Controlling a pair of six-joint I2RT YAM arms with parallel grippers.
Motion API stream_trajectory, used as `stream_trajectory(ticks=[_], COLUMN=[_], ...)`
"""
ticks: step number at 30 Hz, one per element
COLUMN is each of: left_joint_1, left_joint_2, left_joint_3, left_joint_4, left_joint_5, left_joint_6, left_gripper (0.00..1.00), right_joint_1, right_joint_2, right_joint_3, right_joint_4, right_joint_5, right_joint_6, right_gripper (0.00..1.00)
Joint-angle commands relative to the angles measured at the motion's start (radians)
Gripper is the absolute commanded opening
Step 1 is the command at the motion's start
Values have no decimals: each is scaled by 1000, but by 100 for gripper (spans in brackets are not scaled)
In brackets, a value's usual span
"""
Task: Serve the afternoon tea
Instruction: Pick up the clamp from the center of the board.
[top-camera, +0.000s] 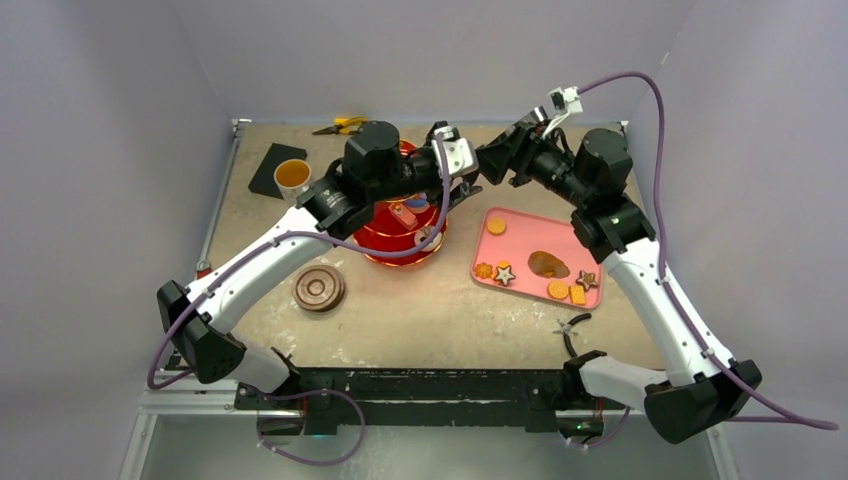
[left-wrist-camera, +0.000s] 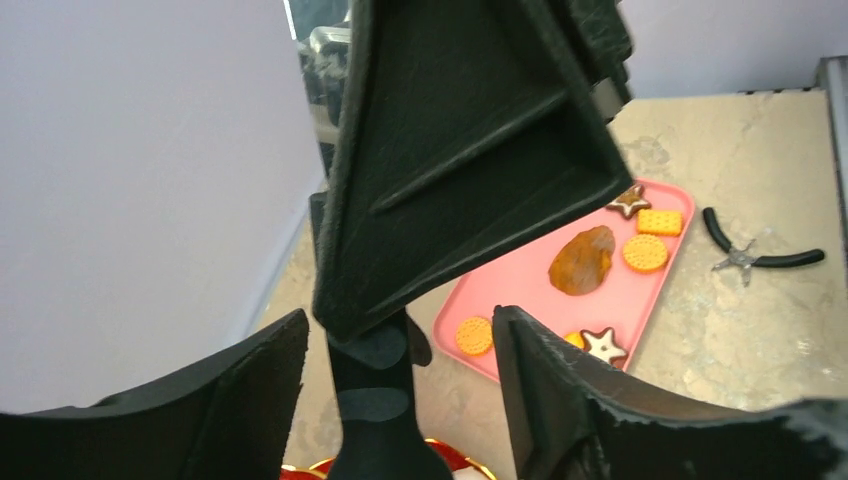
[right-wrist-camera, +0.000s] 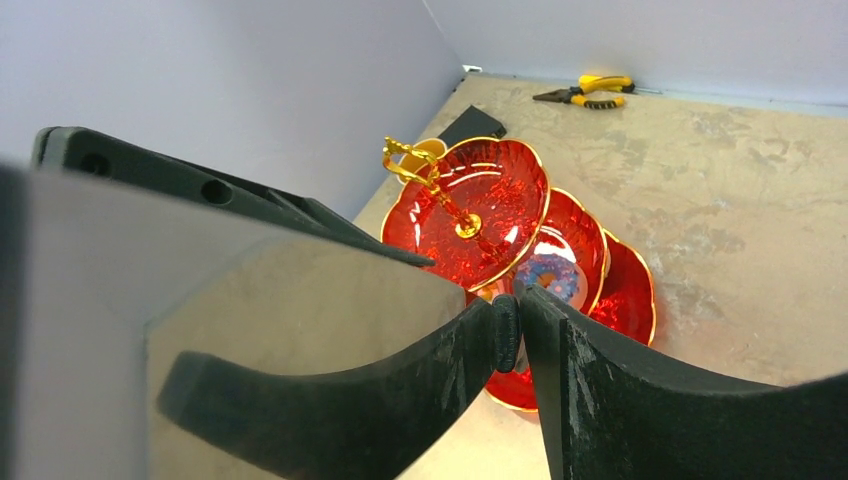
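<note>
From above, the left claw (top-camera: 463, 193) and the right claw (top-camera: 487, 165) meet almost tip to tip just beyond the red three-tier stand (top-camera: 385, 240). The stand is mid-table under the left arm's wrist, with small pastries (top-camera: 408, 212) on its tiers. The white mug (top-camera: 292, 176) of amber tea sits toward the far left corner, and the brown saucers (top-camera: 319, 288) lie near-left of the stand. The pink tray (top-camera: 520, 222) on the right carries biscuits (top-camera: 557, 289). In the left wrist view the left claw's fingers (left-wrist-camera: 250, 400) are well parted and grip nothing. A black finger of the right claw hangs over the gap, and a dark stalk stands in it, with the tray and black pliers (left-wrist-camera: 745, 258) beyond. In the right wrist view the right claw's fingers (right-wrist-camera: 650, 420) are in sight. A blurred dark shape crowds the left side, and it cannot be told whether that claw is open or closed, but it holds nothing. Beyond, the stand's gold handle (right-wrist-camera: 415, 165) rises from the top tier, and a blue-iced doughnut (right-wrist-camera: 548, 275) lies on the middle tier.
</note>
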Motion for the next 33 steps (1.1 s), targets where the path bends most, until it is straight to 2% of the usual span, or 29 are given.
stream_trajectory(ticks=[1, 7, 12, 15, 18, 25, 30, 33], left_joint_1=[-8, -8, 33, 129, 277, 610, 698, 715], left_joint_2=[-35, -52, -54, -12, 45, 171, 275, 269], left_joint_3=[32, 81, 181, 302, 413, 570, 672, 609], left_joint_4=[42, -19, -152, -262, -366, -489, -629, -630], left_joint_5=[-12, -100, -167, -165, -165, -99, -155, -174], left_joint_6=[-50, -128, -180, -237, -276, -369, -360, -348], left_gripper=[71, 81, 87, 89, 90, 90, 93, 95], right_joint_1=[-4, -6, -5, -5, -5, -4, -6, -5], right_joint_2=[-7, -52, -117, -116, -93, 37, 119, 158], right_joint_3=[22, -74, -252, -350, -412, -469, -477, -481], right_joint_4=[6, 41, 146, 215, 302, 418, 447, 455], right_joint_5=[54, 217, 384, 450, 527, 649, 699, 706], right_joint_6=[-3, -81, -162, -185, -190, -238, -244, -237], right_gripper=[70, 71, 71, 71, 71, 70, 69, 68])
